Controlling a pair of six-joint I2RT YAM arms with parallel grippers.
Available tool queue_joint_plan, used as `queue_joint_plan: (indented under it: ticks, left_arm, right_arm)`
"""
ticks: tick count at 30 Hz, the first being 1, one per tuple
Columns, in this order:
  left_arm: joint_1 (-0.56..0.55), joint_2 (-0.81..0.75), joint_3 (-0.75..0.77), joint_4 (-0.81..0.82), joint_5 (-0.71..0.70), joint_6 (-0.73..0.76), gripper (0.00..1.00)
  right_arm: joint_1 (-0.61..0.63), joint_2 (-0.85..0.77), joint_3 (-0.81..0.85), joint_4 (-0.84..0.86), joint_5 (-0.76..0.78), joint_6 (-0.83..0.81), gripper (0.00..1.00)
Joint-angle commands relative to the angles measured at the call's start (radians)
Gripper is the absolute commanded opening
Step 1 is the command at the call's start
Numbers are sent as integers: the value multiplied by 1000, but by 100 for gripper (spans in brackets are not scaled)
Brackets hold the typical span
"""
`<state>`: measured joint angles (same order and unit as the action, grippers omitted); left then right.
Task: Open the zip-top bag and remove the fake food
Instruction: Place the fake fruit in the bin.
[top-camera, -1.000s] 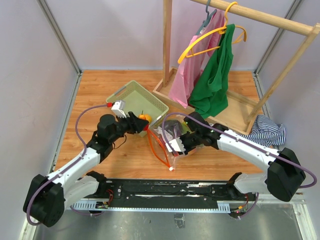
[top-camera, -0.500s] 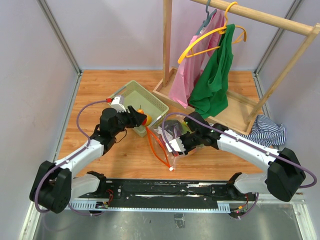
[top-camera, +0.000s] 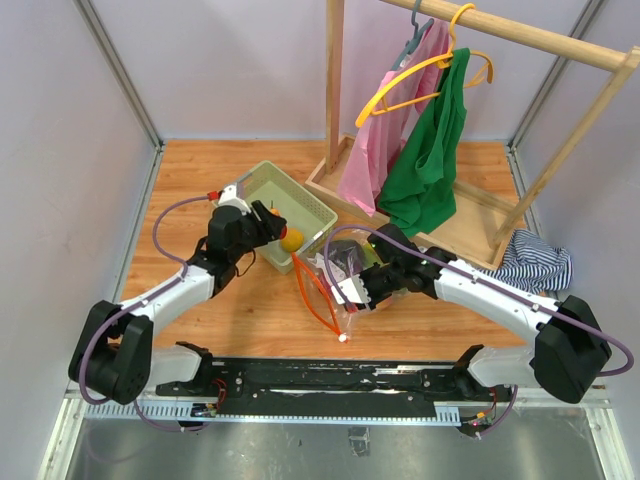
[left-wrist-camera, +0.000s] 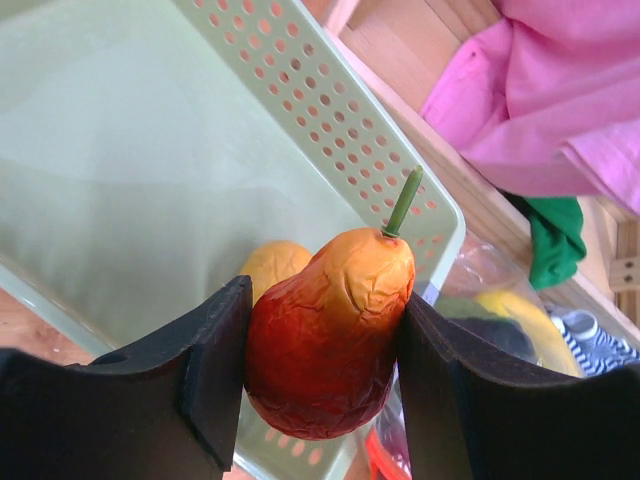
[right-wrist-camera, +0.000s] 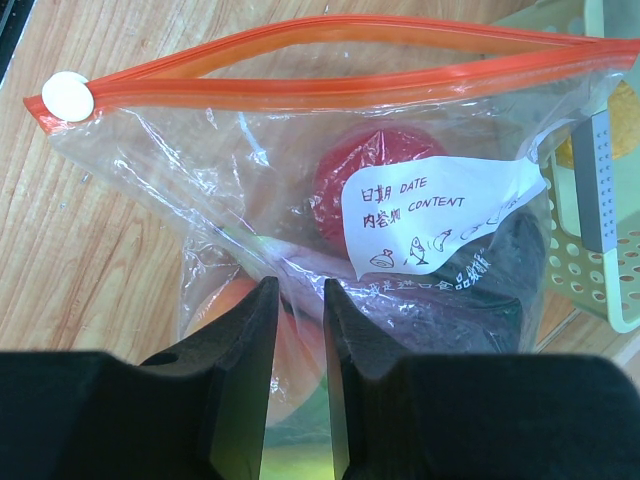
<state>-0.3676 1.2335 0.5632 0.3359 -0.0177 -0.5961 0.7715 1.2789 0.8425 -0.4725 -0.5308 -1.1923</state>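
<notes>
Overhead, the left gripper (top-camera: 270, 231) hangs above the near corner of a pale green slotted basket (top-camera: 285, 195), its jaws partly open and clamped on a pear (left-wrist-camera: 325, 340), an orange-red piece of the fake food with a green stem. A yellow-orange fruit (left-wrist-camera: 275, 270) lies in the basket below it. Just right of the basket, touching its corner, the zip-top bag (right-wrist-camera: 250, 180) sits on the wooden table (top-camera: 200, 180), its orange-red zip strips gaping apart. The right gripper (right-wrist-camera: 300, 330), nearly closed, is held over the bag's clear plastic. Inside show a red piece (right-wrist-camera: 375, 185) and a dark purple one (right-wrist-camera: 490, 290), partly behind a white label (right-wrist-camera: 430, 215). Behind stands a wooden clothes rack (top-camera: 335, 100) with a pink garment (top-camera: 375, 150) and a green garment (top-camera: 430, 150); a striped cloth (top-camera: 535, 262) lies at the right.
</notes>
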Motion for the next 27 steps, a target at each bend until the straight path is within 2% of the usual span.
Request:
queue_joint_plan:
  ticks: [1,4,9,13,15,16,21,27]
  left_arm:
    - [8,37,66,-37,-117,-23,5]
    - [8,73,105,-87,-147,-21,13]
    - [8,139,179,-172,-195,-22,34]
    - [8,199,259,-262,-250,-14,64]
    - [9,230,302,-314,-287,-14,89]
    - [8,243,322,-335,-302,-13,98]
    - [9,276,385,-378,-315,-1,99]
    - [8,244,383,-382,-337,-1,99]
  right_arm:
    - [-23,-3,28,-12,5,16,27]
    - [-24,-3,27,-13,7,16,27]
    - [-23,-3,28,-12,9,16,27]
    - [-24,-4,28,-12,11,16,27]
    - [-23,-2,28,-12,12,16,28]
    - [-23,-3,29,-14,13,16,28]
    - [-25,-2,31,-15,12,16,30]
    - [-26,-4,30,-18,10,14,31]
